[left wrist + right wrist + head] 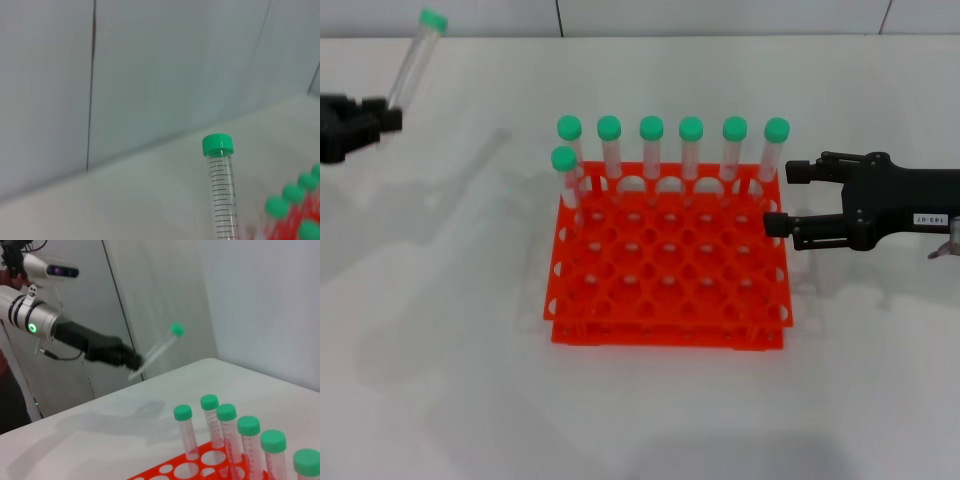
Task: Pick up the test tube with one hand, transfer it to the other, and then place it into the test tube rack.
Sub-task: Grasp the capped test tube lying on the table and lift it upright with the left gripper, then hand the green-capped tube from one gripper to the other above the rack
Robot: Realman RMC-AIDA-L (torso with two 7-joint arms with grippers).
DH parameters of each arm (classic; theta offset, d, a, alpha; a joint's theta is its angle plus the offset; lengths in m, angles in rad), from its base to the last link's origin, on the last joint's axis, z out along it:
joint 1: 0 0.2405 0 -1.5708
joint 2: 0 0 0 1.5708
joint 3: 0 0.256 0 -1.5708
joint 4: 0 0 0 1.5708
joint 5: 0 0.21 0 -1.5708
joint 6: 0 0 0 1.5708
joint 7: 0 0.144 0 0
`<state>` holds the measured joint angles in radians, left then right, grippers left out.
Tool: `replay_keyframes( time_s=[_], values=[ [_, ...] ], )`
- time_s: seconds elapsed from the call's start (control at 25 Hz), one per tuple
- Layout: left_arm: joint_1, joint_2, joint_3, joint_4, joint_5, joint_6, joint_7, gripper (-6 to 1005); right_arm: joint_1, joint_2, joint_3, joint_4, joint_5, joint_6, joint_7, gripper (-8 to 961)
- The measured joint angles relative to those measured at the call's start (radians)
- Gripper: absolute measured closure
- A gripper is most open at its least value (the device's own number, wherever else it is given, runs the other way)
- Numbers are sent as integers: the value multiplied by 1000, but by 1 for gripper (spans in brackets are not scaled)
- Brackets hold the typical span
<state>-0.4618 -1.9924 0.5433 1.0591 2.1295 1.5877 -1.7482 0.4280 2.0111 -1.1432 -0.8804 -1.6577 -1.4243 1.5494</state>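
The test tube (pixel 412 60) is a clear tube with a green cap, held tilted above the table at the far left, cap uppermost. My left gripper (pixel 386 117), black and unlabelled, is shut on its lower end. The left wrist view shows the tube (pixel 220 190) close up, and the right wrist view shows both the tube (pixel 162 347) and that gripper (pixel 134 360). The orange-red test tube rack (pixel 660 330) stands mid-table. My right gripper (pixel 781 198), black with a white label, hovers open at the rack's right side with nothing between its fingers.
Several green-capped tubes (pixel 650 135) stand upright along the rack's back row, and one more (pixel 565 170) stands at the left of the second row. They also appear in the right wrist view (pixel 225 430). A white table (pixel 440 330) surrounds the rack; a pale wall lies behind.
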Motion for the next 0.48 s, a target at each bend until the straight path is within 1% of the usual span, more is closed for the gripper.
replay_keyframes(
  time_s=[0.2,0.32,0.4,0.48],
  values=[
    [-4,-7,-7,-33,-105,-13,70,806,0,0,2,0,0,14,0,103],
    [-13,-11,-4,-55,-136,-25,86,806,0,1,2,0,0,15,0,103],
    [-42,-17,-1,-103,-154,-29,112,806,0,1,3,0,0,16,0,103],
    [-58,-25,1,-119,-155,-25,126,806,0,1,2,-2,0,16,0,103]
  ],
)
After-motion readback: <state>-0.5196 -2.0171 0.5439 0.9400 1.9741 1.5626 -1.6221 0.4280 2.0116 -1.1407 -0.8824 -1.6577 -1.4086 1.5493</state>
